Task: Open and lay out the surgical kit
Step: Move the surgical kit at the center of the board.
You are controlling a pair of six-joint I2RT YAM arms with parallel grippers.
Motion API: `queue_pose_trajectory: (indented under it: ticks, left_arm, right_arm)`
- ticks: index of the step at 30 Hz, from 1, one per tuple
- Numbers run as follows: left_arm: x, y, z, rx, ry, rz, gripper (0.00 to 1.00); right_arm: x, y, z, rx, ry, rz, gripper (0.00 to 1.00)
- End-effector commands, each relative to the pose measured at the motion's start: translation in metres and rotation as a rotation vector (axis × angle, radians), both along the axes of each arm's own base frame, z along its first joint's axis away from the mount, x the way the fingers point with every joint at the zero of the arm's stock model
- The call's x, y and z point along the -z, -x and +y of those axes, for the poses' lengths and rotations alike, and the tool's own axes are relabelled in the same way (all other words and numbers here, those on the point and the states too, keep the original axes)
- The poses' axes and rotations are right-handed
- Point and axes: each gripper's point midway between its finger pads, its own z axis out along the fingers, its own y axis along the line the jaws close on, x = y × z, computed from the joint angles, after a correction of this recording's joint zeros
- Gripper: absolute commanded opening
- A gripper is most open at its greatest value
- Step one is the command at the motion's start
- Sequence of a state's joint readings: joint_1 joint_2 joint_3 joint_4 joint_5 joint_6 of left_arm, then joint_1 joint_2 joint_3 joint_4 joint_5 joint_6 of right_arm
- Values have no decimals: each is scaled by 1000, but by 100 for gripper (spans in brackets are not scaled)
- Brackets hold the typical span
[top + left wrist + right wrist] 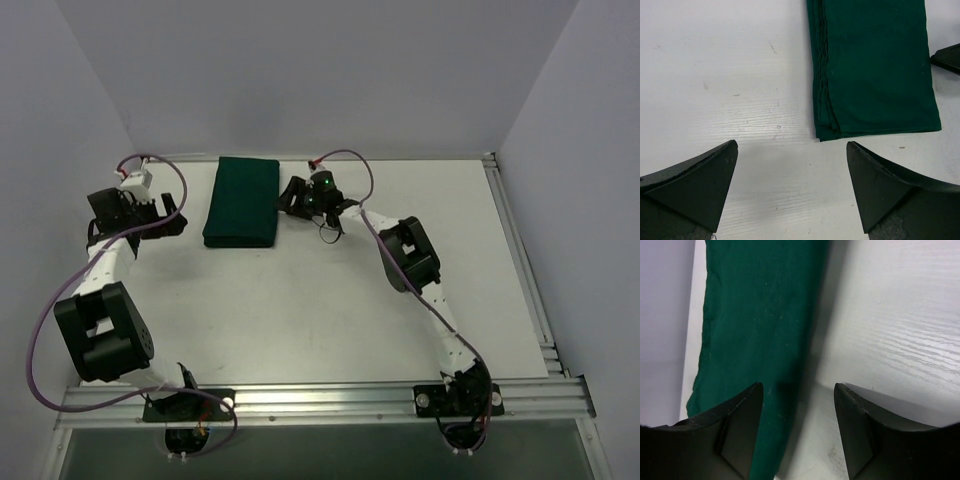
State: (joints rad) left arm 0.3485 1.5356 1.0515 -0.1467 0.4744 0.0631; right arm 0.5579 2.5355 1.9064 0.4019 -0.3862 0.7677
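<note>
**Dark green cloth wrap [242, 200] lying folded**

The left pincer [792, 150] is gaping wide, just short of the wrap's corner. The right pincer [798, 387], also spread, is straddling the wrap's opposite long edge. The white table [320, 310] is carrying it, and pale walls [300, 70] are closing in behind.

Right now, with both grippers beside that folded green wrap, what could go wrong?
1. The right gripper straddles the long edge of the green wrap; it may pinch several stacked layers and drag the whole bundle.
2. The left gripper stands open over bare table, apart from the wrap, so nothing pins it if it slides.
3. Whatever is inside is hidden; a sharp pull might spill it.
</note>
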Motion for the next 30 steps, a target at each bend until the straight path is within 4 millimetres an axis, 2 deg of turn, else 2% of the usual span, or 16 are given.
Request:
queue_pose_trajectory:
  ticks: [1, 4, 8, 13, 14, 15, 16, 17, 18, 19, 20, 22, 25, 26, 29, 30]
  left_arm:
    - [-1, 1, 3, -23, -3, 6, 100]
    - [3, 1, 4, -35, 3, 19, 100]
    - [6, 1, 5, -40, 4, 36, 100]
    - [7, 3, 5, -34, -5, 46, 100]
    - [8, 4, 6, -35, -7, 48, 100]
    - [8, 4, 6, -31, -12, 47, 100]
    - [8, 5, 5, -31, -12, 47, 100]
    - [8, 5, 5, -29, -12, 46, 100]
    - [8, 6, 4, -24, -12, 46, 100]
    - [8, 7, 4, -20, -14, 47, 100]
    - [8, 7, 2, -16, -16, 45, 100]
    - [8, 7, 1, -6, -24, 44, 100]
    - [8, 9, -7, 20, -36, 43, 100]
    - [8, 9, -9, 24, -37, 44, 100]
    - [9, 10, -20, 56, -45, 47, 100]
    - [10, 10, -24, 64, -45, 48, 100]
  right_arm:
    - [1, 13, 23, -65, -72, 40, 53]
    - [4, 17, 32, -87, -103, 46, 43]
    - [7, 21, 36, -105, -121, 57, 22]
    - [6, 27, 29, -125, -123, 60, 2]
    - [-1, 28, 26, -130, -121, 46, 0]
    - [-2, 30, 23, -133, -119, 45, 0]
    - [9, 36, 16, -132, -104, 69, 0]
    - [-5, 35, 10, -132, -109, 42, 0]
    - [-7, 38, 5, -138, -106, 39, 0]
    - [6, 49, -4, -145, -84, 70, 0]
    - [-6, 49, -12, -143, -80, 53, 0]
    - [-4, 57, -27, -148, -49, 57, 0]
    - [0, 77, -53, -156, 1, 79, 0]
    - [4, 89, -63, -164, 23, 104, 0]
    - [5, 104, -80, -175, 71, 109, 0]
    - [13, 113, -88, -171, 88, 134, 0]
